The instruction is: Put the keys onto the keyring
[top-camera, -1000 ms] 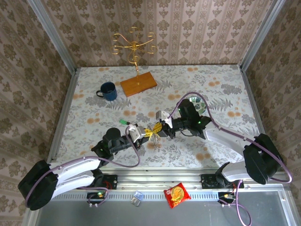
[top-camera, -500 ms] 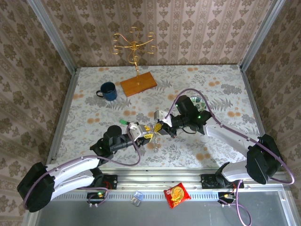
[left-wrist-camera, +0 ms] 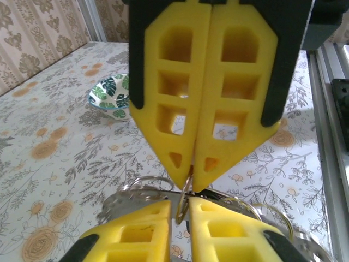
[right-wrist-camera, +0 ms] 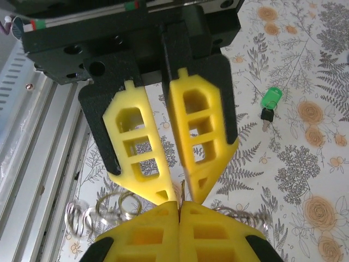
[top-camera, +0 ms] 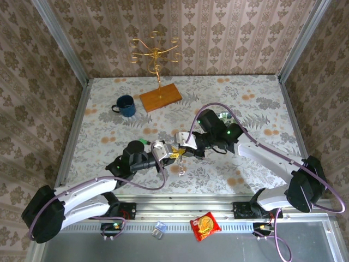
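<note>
Regripping, the left gripper [right-wrist-camera: 184,191] narrows from a wider gape to a slight gap around the keyring [left-wrist-camera: 184,199], which the right gripper [left-wrist-camera: 191,179] pinches shut, while the green key [right-wrist-camera: 271,100] lies apart, not yet threaded

Top view: lit evenly from overhead, diffuse, nothing clipped. Short soft shadows were cast under the arms onto the counter [top-camera: 98,136]. Frame posts were bowed outward at the corners by the lens. Fine detail was lost where the claws met.

Left wrist view: left claw [left-wrist-camera: 184,201] at the bottom edge was rendered soft, right claw [left-wrist-camera: 193,176] sharper. The keyring [left-wrist-camera: 187,184] wire was barely resolved. The bowl [left-wrist-camera: 109,98] behind was mildly defocused.

Right wrist view: right claw [right-wrist-camera: 179,204] was blurred by closeness, and one finger of the left claw [right-wrist-camera: 182,191] was smeared. The green key [right-wrist-camera: 270,100] was kept fairly sharp. Yellow foam was heavily saturated.
</note>
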`<state>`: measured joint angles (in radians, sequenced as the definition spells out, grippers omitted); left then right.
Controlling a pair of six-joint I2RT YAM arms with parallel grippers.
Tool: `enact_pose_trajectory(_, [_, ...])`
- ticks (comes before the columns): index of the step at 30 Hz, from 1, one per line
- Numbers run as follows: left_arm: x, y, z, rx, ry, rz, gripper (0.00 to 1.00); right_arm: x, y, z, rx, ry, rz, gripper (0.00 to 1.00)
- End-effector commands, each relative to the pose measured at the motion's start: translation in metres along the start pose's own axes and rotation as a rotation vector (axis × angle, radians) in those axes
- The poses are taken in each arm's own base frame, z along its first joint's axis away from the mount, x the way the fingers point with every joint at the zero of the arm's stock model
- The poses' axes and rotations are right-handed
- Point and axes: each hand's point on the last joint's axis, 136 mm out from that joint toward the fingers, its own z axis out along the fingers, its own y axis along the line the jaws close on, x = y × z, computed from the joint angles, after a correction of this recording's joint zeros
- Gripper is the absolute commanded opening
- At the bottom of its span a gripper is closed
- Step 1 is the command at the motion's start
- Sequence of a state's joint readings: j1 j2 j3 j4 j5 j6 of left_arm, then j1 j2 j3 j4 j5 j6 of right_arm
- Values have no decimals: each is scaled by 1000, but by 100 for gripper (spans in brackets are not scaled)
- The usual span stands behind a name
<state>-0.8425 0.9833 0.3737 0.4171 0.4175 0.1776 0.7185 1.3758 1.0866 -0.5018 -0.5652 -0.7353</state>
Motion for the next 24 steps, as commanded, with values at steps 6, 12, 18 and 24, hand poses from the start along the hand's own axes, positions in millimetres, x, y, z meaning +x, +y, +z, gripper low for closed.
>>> enact_pose_trajectory(6, [-20,6,-1,-8,-55,45,0,-11,8,-5,-17,-23,-13,5])
enact_pose_trajectory(12, [-21,2,-5,2,-96,30,0,-14,-6,-27,52,-209,119,33])
enact_pose_trajectory(18, [-23,2,-6,-1,-126,25,0,2,-1,-21,38,-190,207,33])
enact_pose_trajectory(24, [-24,-1,-5,18,-140,20,0,12,-4,-13,58,-167,218,32])
